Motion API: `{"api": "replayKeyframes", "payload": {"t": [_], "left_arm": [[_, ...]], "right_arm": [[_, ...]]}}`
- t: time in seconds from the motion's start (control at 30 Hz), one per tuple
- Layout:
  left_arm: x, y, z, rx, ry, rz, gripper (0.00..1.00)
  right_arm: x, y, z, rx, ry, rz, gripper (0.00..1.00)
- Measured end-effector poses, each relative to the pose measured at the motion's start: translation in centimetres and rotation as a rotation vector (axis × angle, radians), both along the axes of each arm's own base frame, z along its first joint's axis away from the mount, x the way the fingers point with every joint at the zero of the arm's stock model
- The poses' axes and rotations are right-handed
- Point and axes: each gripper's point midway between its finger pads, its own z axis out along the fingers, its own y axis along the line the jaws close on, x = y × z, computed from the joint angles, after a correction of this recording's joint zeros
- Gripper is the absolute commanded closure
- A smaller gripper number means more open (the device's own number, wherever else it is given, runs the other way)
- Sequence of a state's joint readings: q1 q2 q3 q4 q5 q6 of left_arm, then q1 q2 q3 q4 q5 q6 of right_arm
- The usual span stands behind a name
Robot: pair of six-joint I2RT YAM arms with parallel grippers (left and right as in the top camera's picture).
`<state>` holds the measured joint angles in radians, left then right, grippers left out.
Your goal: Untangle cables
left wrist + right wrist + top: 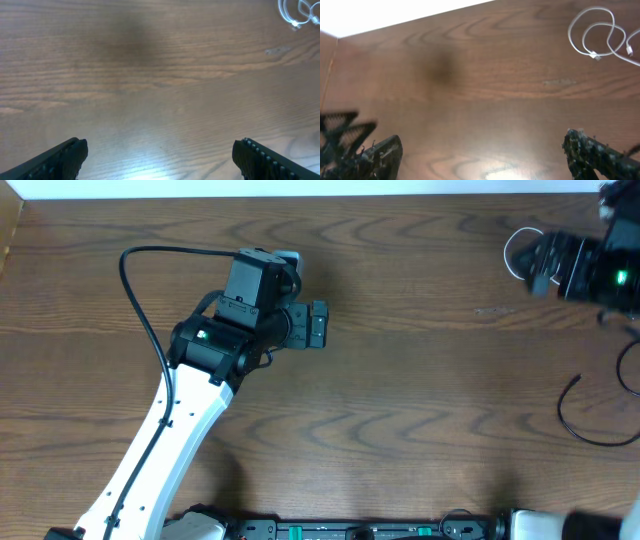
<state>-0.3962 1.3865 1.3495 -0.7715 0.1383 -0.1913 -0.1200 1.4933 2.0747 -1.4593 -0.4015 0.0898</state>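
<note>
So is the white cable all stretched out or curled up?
Curled up: the white cable lies in overlapping loops, with nothing holding it.

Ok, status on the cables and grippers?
Left gripper open, empty. Right gripper open, empty. White cable looped on the table's right side, black cable lying apart from it. Nothing in the way.

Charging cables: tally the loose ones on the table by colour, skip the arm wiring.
white charging cable: 1
black charging cable: 1
total: 2
</note>
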Motion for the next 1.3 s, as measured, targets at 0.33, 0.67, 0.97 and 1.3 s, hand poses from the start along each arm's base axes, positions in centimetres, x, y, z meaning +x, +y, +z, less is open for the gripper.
{"api": "replayKeyframes", "payload": {"t": [0.33,0.67,0.97,1.3], "left_arm": [[-0.2,0.3,-0.2,0.020,0.007,0.001,0.02],[-0.1,0.3,-0.2,0.020,0.006,0.001,0.02],[-0.1,0.3,-0.2,0.020,0.006,0.001,0.02],[-0.1,0.3,-0.2,0.021,0.006,0.002,0.02]], "right_arm": [[-10.1,1.8,2.7,-0.107,-0.059,0.067,0.01],[-11.3,1.6,2.1,-0.117,-0.024,0.060,0.01],[-11.0,0.7,2.0,-0.158,-0.022,0.027,0.01],[-6.1,0.6,-1.6,-0.217,-0.213,0.028,0.01]]}}
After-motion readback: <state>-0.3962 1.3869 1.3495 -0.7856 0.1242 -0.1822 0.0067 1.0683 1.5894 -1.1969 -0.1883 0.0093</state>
